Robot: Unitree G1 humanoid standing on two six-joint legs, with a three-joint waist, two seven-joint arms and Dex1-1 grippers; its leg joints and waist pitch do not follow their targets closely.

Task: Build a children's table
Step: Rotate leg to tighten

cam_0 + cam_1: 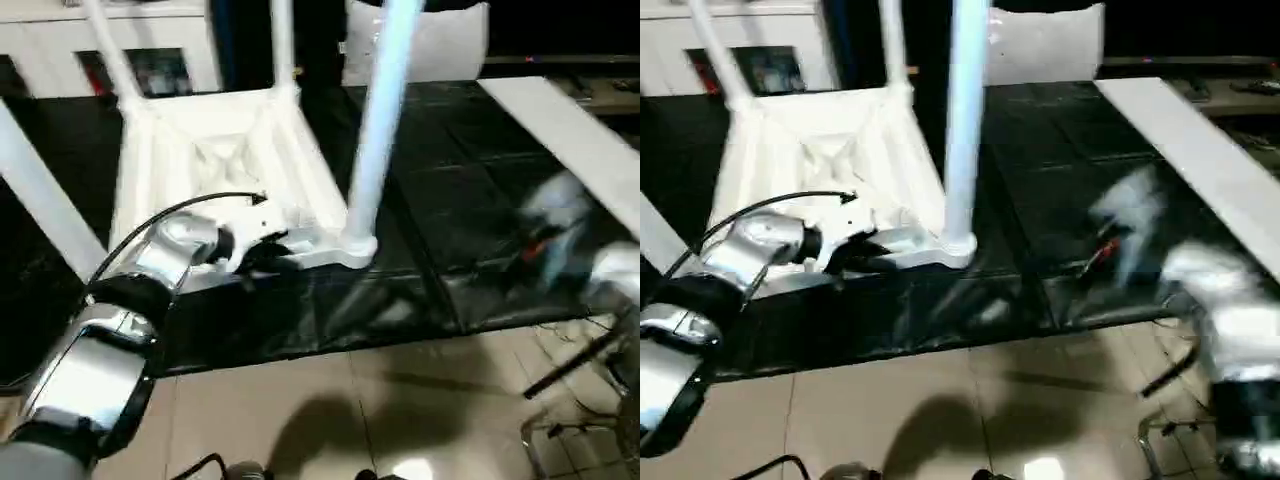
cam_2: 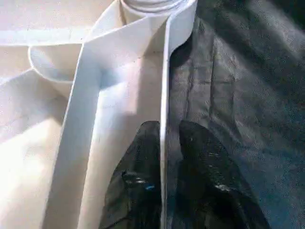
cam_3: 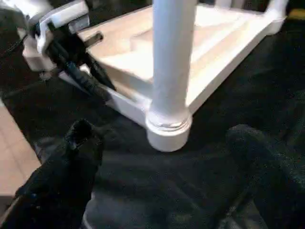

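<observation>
Now left claw point(image 2: 163, 143) pinching tabletop point(image 1: 215, 150) rim, right claw point(image 3: 171, 143) spread wide.

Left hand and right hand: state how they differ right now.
The left hand is shut on the table top's rim, one finger on each side; the right hand is open and holds nothing. The left hand touches the table; the right hand hangs apart from the nearest leg. Both have two black fingers.

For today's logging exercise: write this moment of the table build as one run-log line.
stage: legs fitted, top upside down | left claw: shut on table top rim | right claw: open, apart from near corner leg | surface: black mat
</observation>
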